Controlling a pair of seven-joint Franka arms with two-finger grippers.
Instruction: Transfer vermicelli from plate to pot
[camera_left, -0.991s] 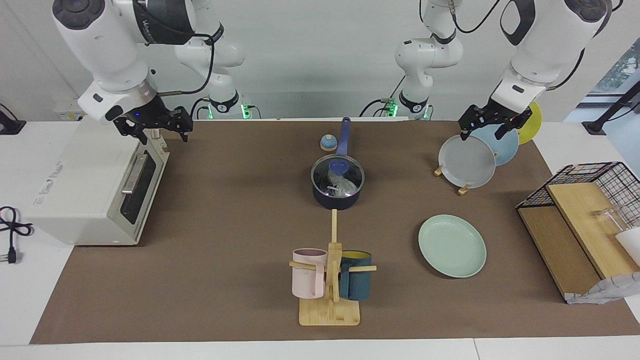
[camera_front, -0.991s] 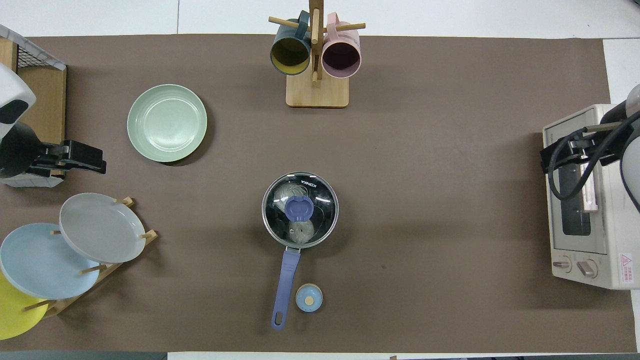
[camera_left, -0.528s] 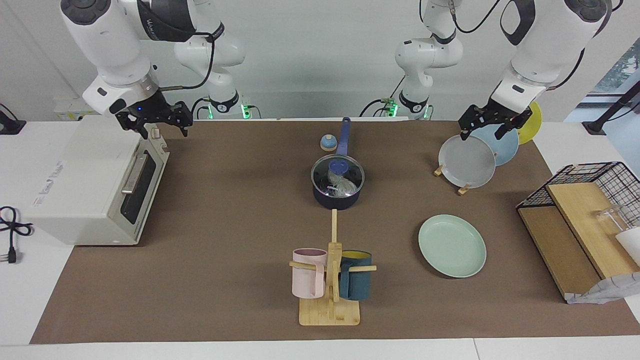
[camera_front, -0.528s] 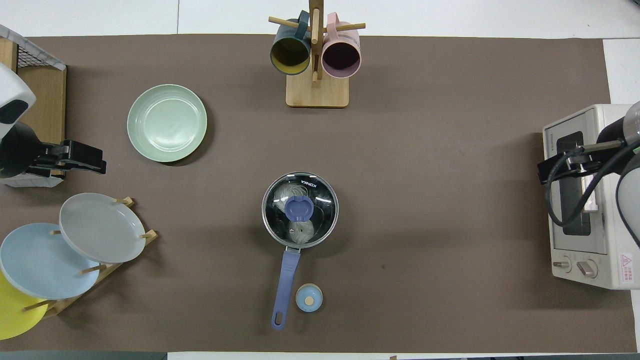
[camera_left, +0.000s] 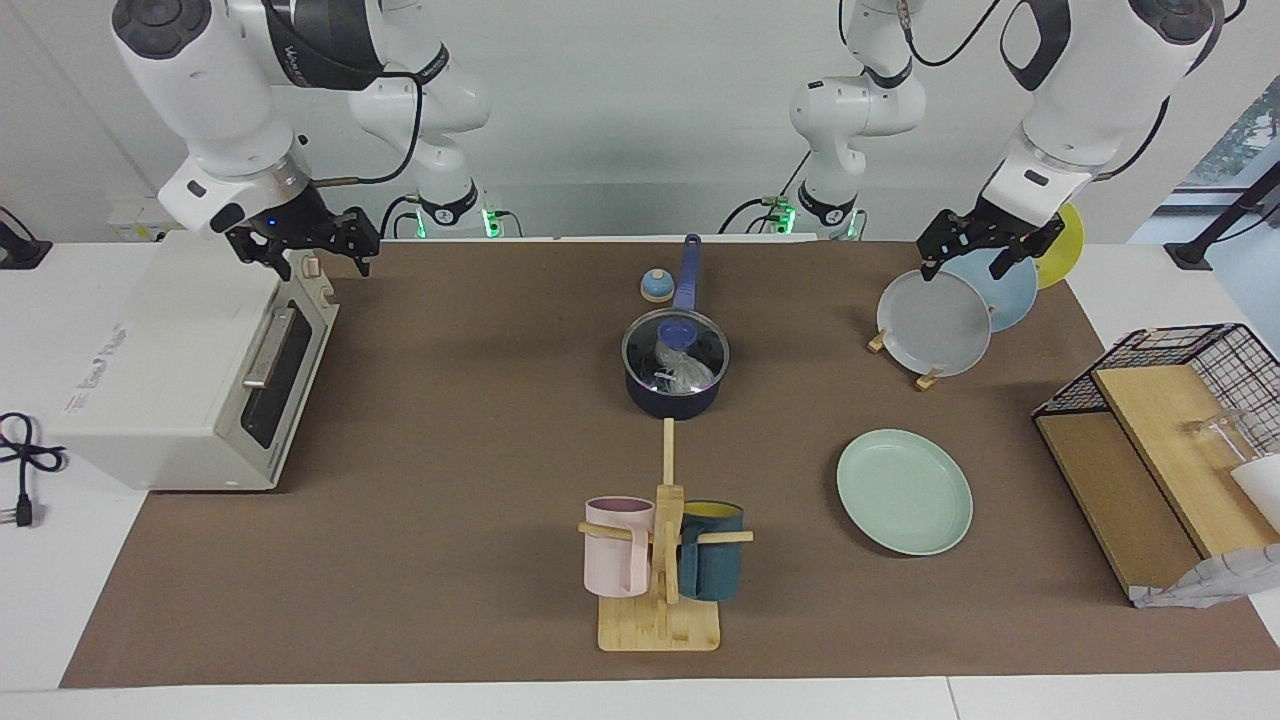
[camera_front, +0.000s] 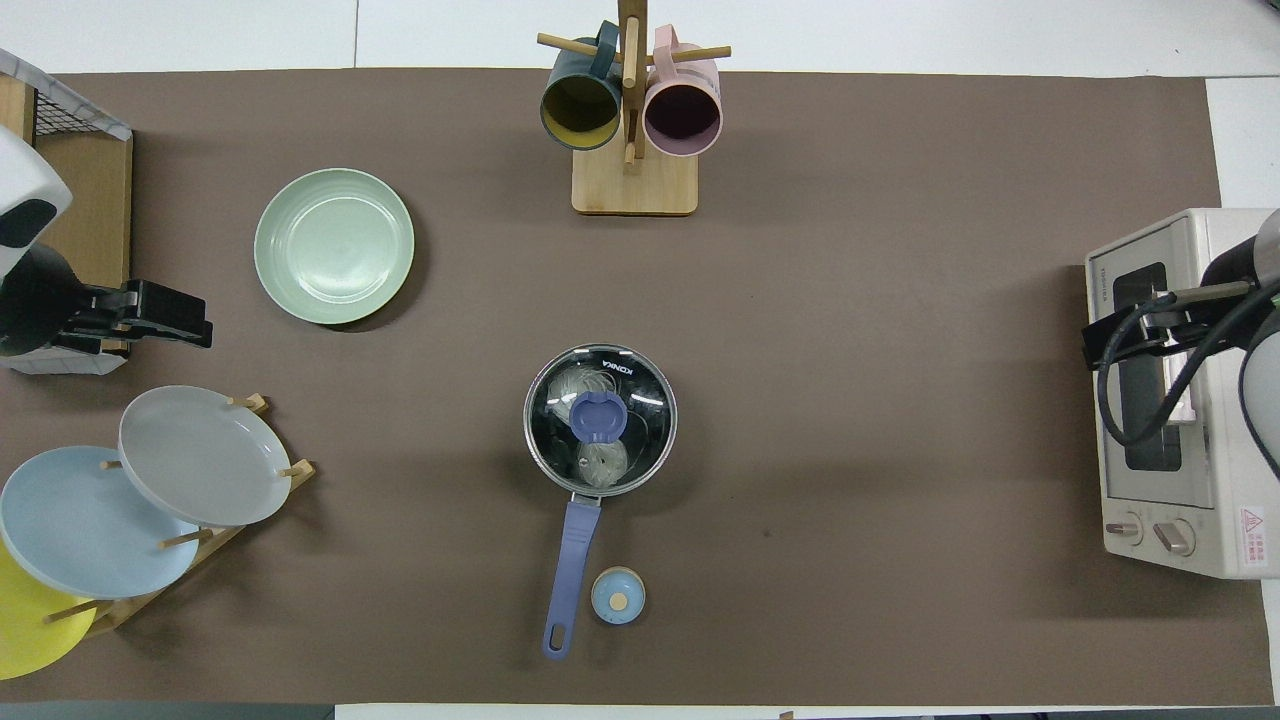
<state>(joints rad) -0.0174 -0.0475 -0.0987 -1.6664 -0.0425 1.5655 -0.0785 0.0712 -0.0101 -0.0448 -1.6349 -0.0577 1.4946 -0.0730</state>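
Note:
The dark navy pot (camera_left: 672, 402) stands mid-table with its long blue handle (camera_front: 570, 560) pointing toward the robots. A glass lid with a blue knob (camera_front: 598, 416) sits on it. Two whitish vermicelli nests (camera_front: 603, 461) lie inside the pot and show through the lid; they also show in the facing view (camera_left: 686, 373). The mint-green plate (camera_left: 905, 490) is empty, farther from the robots toward the left arm's end; it also shows in the overhead view (camera_front: 333, 245). My left gripper (camera_left: 962, 262) hangs open and empty over the plate rack. My right gripper (camera_left: 318, 256) hangs open and empty over the toaster oven.
A white toaster oven (camera_left: 170, 370) stands at the right arm's end. A wooden mug rack (camera_left: 660, 560) with a pink and a teal mug stands farther out than the pot. A plate rack holds grey (camera_left: 935, 325), light blue and yellow plates. A small blue timer (camera_left: 656, 286) lies beside the pot's handle. A wire basket (camera_left: 1160, 440) stands at the left arm's end.
My right gripper has shifted slightly over the toaster oven. The left arm, pot, lid and plate have not moved.

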